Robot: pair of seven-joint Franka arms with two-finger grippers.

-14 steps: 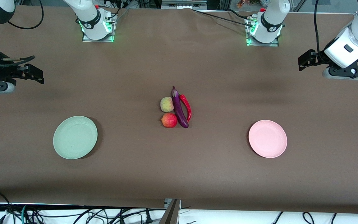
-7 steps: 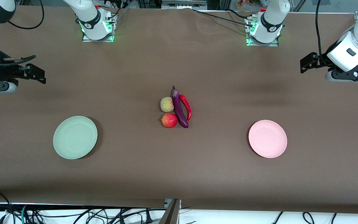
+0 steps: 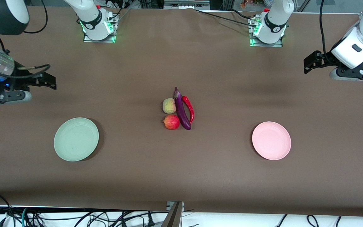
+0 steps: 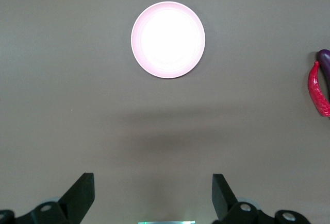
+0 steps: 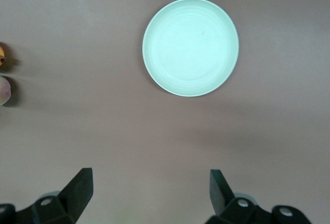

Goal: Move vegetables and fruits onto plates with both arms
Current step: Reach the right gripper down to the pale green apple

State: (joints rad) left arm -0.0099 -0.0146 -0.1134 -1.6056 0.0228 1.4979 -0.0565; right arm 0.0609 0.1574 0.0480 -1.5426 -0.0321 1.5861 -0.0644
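1. At mid-surface we list four items in one tight cluster: the eggplant (image 3: 181,109), the red chili (image 3: 189,108) just beside it toward the left arm's end, the yellow-green peach (image 3: 169,106) touching it toward the right arm's end, and the red fruit (image 3: 171,122) nearer the front camera than the peach. None has shifted over the last second.
2. Plates: the mint plate (image 3: 76,139) sits toward the right arm's end, the pink plate (image 3: 271,140) toward the left arm's end; both are bare and well apart from the cluster.
3. Right claw (image 5: 149,190): spread wide, holding nothing. We note it has swung inward from the surface's edge over the last second and now hangs over bare surface near the mint plate.
4. Left claw (image 4: 153,193): spread wide, holding nothing. We note only a slight lift and drift; it hangs over bare surface at its own end, with the pink plate and the chili's tip in its wrist view.
5. Reading: we judge the task at its opening reach, no transfer begun; the right arm appears the first to head for the cluster.
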